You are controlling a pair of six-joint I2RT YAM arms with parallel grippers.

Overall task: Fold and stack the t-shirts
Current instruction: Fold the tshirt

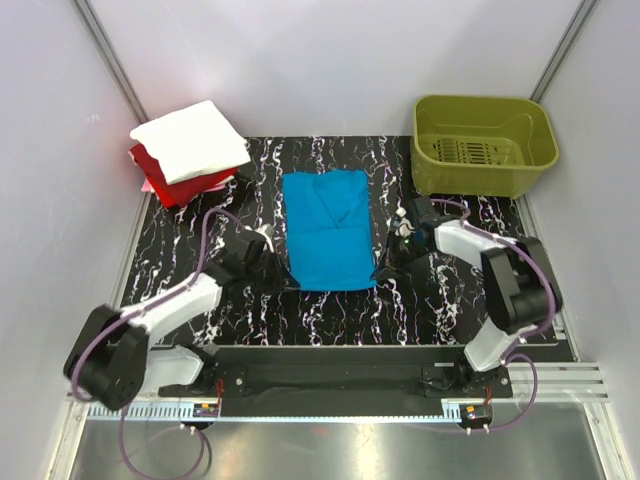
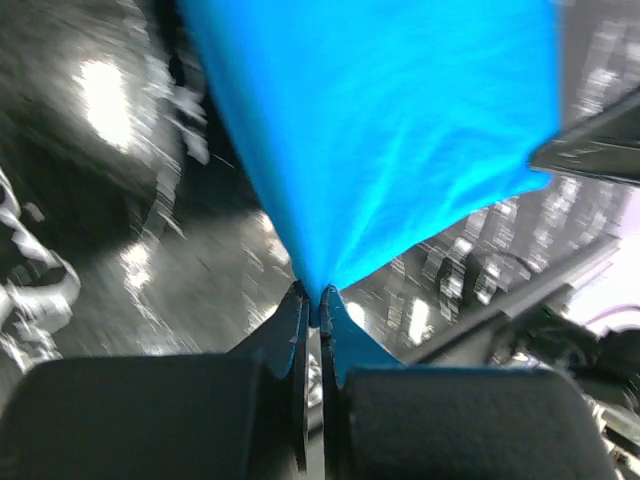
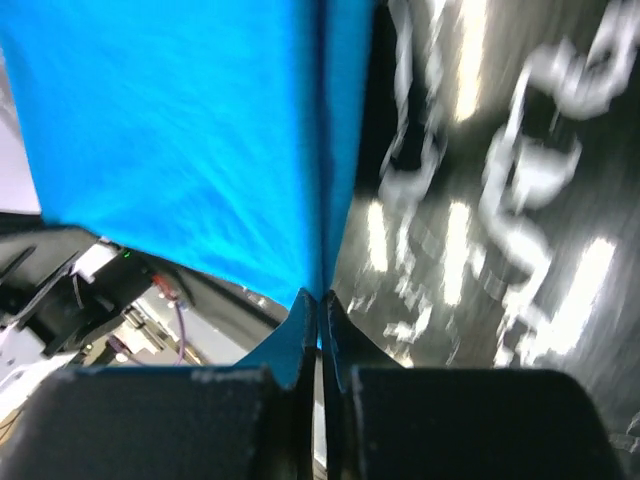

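Flat t-shirt (image 1: 326,230) centre; folded t-shirt stack (image 1: 190,142) far left; basket (image 1: 470,181) far right.

The turquoise t-shirt (image 1: 326,230) fills the middle of the overhead frame, with my left gripper (image 2: 312,295) and my right gripper (image 3: 320,297) at its lower corners, so cloth bars the way between them. The bare marbled mat (image 1: 190,255) gives me free passage at centre left and along the strip under the shirt. At upper left the white t-shirt (image 1: 190,140) lying on the red t-shirt (image 1: 168,186) blocks me; at upper right the olive basket (image 1: 485,150) does
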